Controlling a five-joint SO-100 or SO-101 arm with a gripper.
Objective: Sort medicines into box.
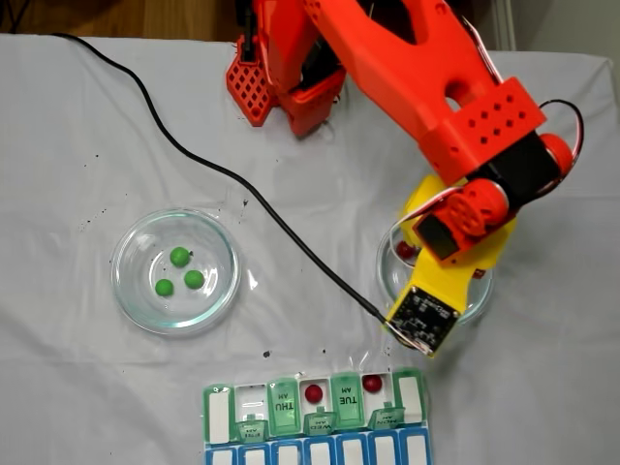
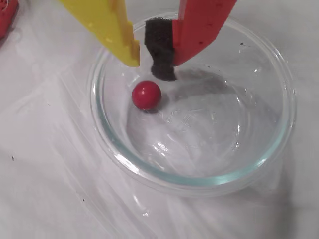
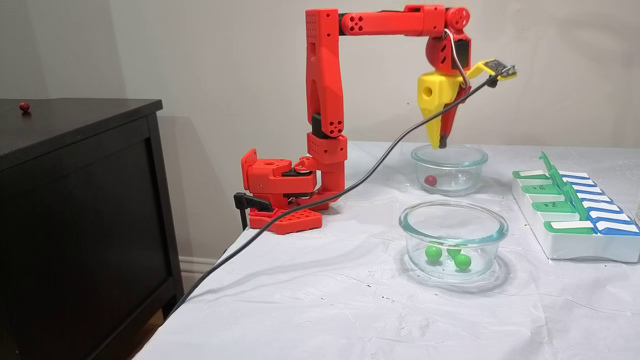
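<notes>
The box (image 1: 315, 418) is cut off by the lower edge in a fixed view; the red ball's dish (image 1: 481, 295) is largely hidden by the arm, and perhaps the ball itself.

The arm (image 3: 325, 75) is bright red-orange with a yellow gripper (image 2: 155, 63) finger and a black pad. Three balls (image 1: 179, 271) are green, several glossy red. The box (image 1: 315, 417) mixes green, white and blue.

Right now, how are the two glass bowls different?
The bowl under the gripper, the far bowl, holds one red ball. The near bowl holds three green balls and has nothing above it. In the side fixed view the near bowl lies closer to the camera, the far bowl closer to the arm. Both are round, clear glass, standing upright on the white cloth.
</notes>
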